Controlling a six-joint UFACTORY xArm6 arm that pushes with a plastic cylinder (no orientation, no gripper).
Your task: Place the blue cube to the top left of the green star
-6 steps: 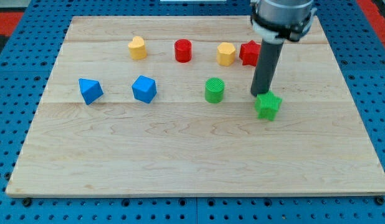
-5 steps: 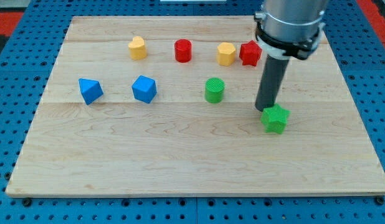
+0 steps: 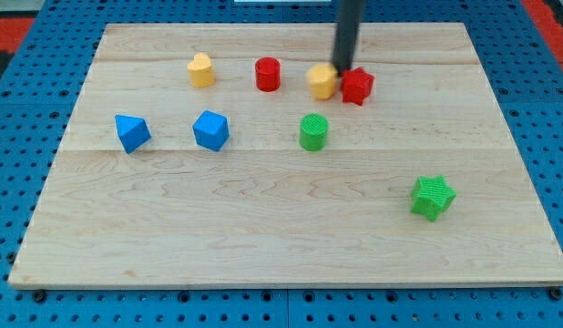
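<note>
my tip [image 3: 342,69] is at the far side of the wooden board [image 3: 263,246], in the narrow gap between the yellow block [image 3: 322,80] on its left and the red star [image 3: 357,87] on its right. it looks to touch both of them, but i cannot tell this for sure. the rod goes straight up and leaves the view at the top. there are no fingers on this arm, only the rod, so nothing is held.

the blue cube [image 3: 210,130] stands in the left half of the board, in the middle row. just to its left, with some space between, is a second blue block [image 3: 132,133] with a more pointed shape. the green star [image 3: 433,197] lies far to the right and nearer than the other blocks, well apart from the blue cube and from my tip. a green cylinder [image 3: 313,132] stands between them in the middle row.

in the far row, left of my tip, are a red cylinder [image 3: 267,74] and another yellow block [image 3: 201,69].
</note>
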